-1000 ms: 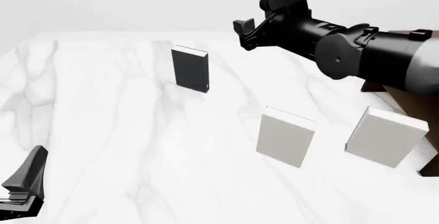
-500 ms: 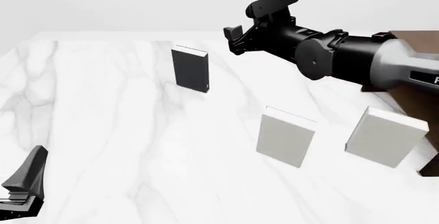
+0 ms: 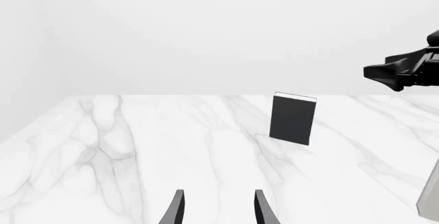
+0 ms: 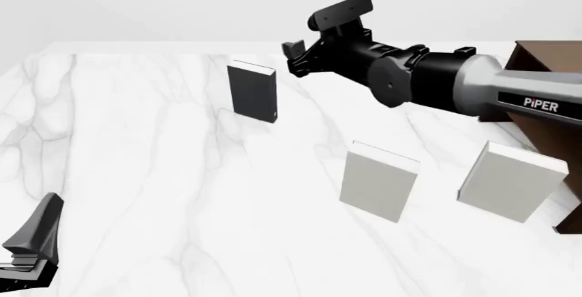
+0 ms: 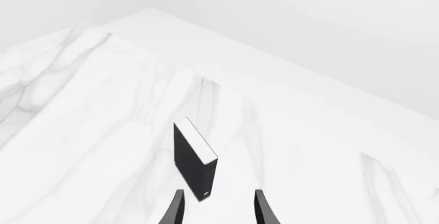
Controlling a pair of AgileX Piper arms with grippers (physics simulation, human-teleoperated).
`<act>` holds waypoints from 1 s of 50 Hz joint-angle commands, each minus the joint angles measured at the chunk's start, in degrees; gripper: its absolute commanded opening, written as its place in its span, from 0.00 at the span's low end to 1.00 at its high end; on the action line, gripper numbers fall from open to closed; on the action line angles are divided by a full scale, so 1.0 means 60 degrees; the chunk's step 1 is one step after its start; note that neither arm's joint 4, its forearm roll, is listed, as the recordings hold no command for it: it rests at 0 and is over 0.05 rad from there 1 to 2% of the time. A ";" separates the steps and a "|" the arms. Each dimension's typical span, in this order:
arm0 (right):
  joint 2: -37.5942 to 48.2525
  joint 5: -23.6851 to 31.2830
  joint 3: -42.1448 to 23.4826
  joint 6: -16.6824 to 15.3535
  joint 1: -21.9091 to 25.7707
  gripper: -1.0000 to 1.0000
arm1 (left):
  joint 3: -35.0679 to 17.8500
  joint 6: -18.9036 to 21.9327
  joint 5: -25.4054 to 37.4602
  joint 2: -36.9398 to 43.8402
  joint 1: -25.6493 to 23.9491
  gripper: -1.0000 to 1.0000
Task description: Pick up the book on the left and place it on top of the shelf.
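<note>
The book (image 4: 252, 91) stands upright at the far left-centre of the marble table, dark cover, white page edges; it also shows in the left wrist view (image 3: 293, 118) and the right wrist view (image 5: 194, 159). My right gripper (image 4: 296, 55) hangs open in the air just right of the book and a little above its top, not touching it. The right wrist view has the book just ahead of the open fingertips (image 5: 176, 207). My left gripper (image 4: 32, 242) rests open at the near left corner, far from the book. The shelf (image 4: 546, 99) is partly visible at the right edge.
Two larger pale books stand upright near the front right, one (image 4: 378, 180) in the middle and one (image 4: 511, 180) beside the shelf. The right arm (image 4: 446, 86) stretches above them. The right gripper tip (image 3: 398, 72) enters the left wrist view.
The right arm has swung left and slightly down, bringing its gripper closer to the book and uncovering the shelf. Book and left gripper have not moved.
</note>
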 commanded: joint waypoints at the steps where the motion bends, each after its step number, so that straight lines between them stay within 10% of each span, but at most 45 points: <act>1: 0.0433 0.0004 -0.0458 0.0059 0.0103 1.00 | 0.0000 0.0000 0.0000 0.0000 0.0000 1.00; 50: 0.2464 0.0062 -0.2163 0.0304 0.0293 1.00 | 0.0000 0.0000 0.0000 0.0000 0.0000 1.00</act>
